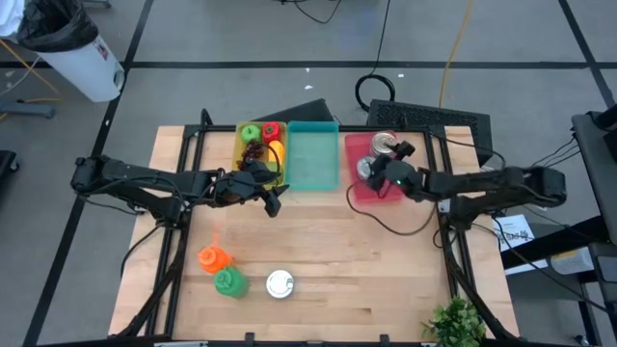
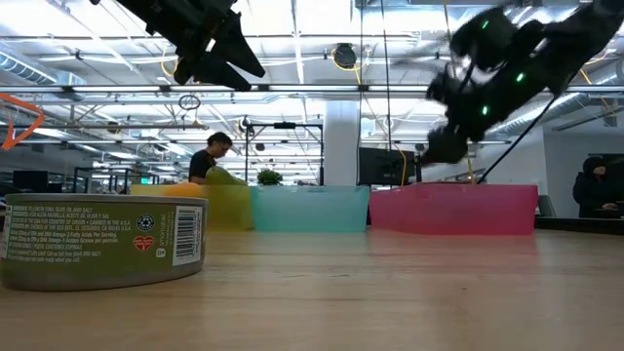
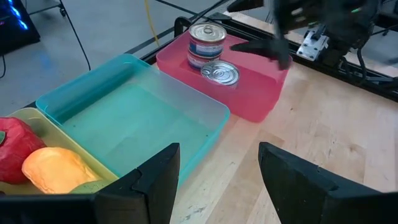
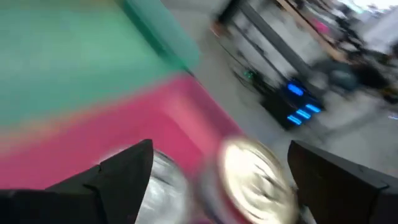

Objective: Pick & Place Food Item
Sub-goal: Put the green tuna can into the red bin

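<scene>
Three bins stand in a row at the table's far side: a yellow bin [image 1: 241, 154] holding green, red and yellow food items, a teal bin [image 1: 313, 159], and a pink bin [image 1: 359, 191] with three tin cans [image 3: 206, 43]. An orange item [image 1: 212, 257], a green item [image 1: 229, 282] and a tin can [image 1: 280, 283] rest on the near left of the table. My left gripper [image 1: 271, 200] hovers open just near of the yellow bin, raised off the table. My right gripper [image 1: 374, 176] is open above the pink bin's cans [image 4: 255, 174].
The lone can [image 2: 102, 239] stands upright close to the low camera. A potted plant [image 1: 453, 323] sits at the near right corner. Cables and a keyboard [image 1: 429, 118] lie beyond the far edge. Bare wood stretches across the middle and near right [image 1: 386, 270].
</scene>
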{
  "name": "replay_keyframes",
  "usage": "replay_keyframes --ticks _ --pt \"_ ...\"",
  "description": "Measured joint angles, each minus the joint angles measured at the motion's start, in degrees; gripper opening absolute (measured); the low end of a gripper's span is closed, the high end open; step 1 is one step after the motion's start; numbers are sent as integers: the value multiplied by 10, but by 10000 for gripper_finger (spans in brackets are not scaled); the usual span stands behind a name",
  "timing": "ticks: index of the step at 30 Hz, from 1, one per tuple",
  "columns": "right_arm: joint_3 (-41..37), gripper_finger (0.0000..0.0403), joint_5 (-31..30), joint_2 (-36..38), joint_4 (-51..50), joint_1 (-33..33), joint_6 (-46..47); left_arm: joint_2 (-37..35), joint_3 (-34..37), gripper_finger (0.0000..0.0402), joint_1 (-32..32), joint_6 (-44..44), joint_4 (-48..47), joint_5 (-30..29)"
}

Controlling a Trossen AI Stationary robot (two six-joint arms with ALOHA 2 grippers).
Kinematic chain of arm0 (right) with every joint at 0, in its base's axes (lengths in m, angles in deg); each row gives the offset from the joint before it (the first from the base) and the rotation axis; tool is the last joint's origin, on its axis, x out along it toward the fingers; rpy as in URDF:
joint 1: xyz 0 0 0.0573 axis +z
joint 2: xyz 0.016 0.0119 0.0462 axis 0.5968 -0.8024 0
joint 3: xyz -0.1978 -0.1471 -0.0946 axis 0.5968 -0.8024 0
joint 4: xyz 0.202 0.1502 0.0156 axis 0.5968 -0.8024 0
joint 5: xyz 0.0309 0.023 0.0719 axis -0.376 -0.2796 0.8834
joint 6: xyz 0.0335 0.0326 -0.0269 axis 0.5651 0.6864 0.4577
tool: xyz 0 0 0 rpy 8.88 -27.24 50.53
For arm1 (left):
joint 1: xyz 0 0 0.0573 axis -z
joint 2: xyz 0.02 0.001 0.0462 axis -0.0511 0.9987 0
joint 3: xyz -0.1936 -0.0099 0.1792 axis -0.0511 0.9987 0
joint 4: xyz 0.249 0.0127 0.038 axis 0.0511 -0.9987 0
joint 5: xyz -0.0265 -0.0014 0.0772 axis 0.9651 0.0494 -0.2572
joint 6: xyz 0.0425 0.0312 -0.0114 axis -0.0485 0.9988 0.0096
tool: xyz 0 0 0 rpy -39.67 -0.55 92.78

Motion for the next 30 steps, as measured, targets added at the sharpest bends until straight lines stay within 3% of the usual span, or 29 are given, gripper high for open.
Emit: replay_keyframes --ticks 9,12,17,20,23,30 --pt "0 352 180 91 50 150 126 0 0 228 0 0 -3 0" --pt "0 352 237 88 77 207 151 14 2 228 0 -17 -13 35" --pt "0 352 236 65 116 296 137 45 3 228 13 -8 -2 207" --pt "0 352 236 57 126 325 126 77 3 228 55 -7 21 285" --pt "0 352 236 55 125 335 125 119 3 228 118 -8 34 316" --pt "0 352 236 55 126 337 127 224 3 228 241 -45 83 317"
